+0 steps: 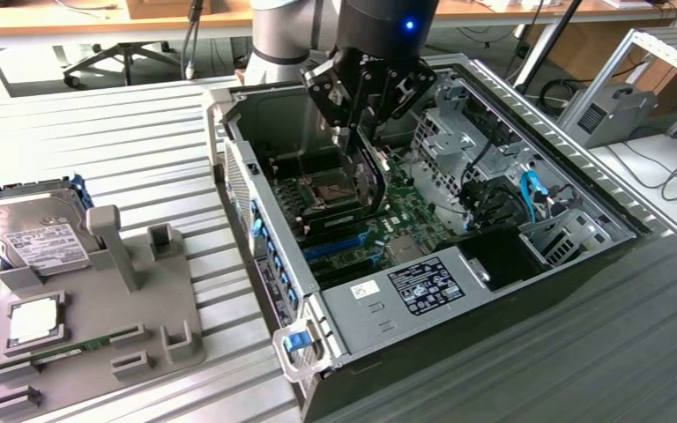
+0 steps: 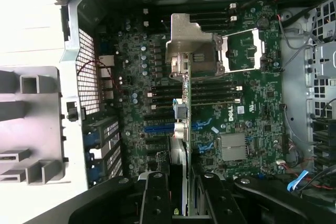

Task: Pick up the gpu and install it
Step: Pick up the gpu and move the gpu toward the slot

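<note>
- gpu (image 1: pixel 368 176) hangs edge-on inside the open case (image 1: pixel 242 198), just above the motherboard (image 2: pixel 247 108)
- gripper (image 1: pixel 356 132) is clamped on its upper edge
- for seating, we judge it best to lower the card square over the blue slot (image 2: pixel 157 128)

Slatted metal table (image 1: pixel 103 132), wooden desk (image 1: pixel 33 19) and chair base (image 1: pixel 121 57) behind

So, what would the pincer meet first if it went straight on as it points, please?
Probably the motherboard: the gpu in the pincer, edge-on, would touch near the blue slot first, though depth is unclear.
</note>
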Motion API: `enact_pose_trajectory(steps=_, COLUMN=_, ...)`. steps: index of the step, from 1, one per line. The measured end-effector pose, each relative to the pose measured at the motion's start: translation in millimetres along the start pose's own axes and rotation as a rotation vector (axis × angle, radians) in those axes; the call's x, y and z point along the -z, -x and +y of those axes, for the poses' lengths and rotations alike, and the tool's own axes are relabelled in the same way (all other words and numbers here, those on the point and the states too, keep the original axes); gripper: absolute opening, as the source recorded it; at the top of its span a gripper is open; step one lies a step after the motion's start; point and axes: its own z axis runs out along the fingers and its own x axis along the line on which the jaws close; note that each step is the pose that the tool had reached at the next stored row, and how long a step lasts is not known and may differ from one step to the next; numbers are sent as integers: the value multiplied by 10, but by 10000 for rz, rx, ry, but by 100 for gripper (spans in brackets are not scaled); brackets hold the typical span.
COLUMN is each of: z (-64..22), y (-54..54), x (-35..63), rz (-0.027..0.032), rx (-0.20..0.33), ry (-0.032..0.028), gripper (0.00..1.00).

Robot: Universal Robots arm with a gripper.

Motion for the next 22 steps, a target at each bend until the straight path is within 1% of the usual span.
enact_pose_trajectory(steps=22, z=4, y=60, x=-36, rz=0, rx=1, ry=1, gripper=26)
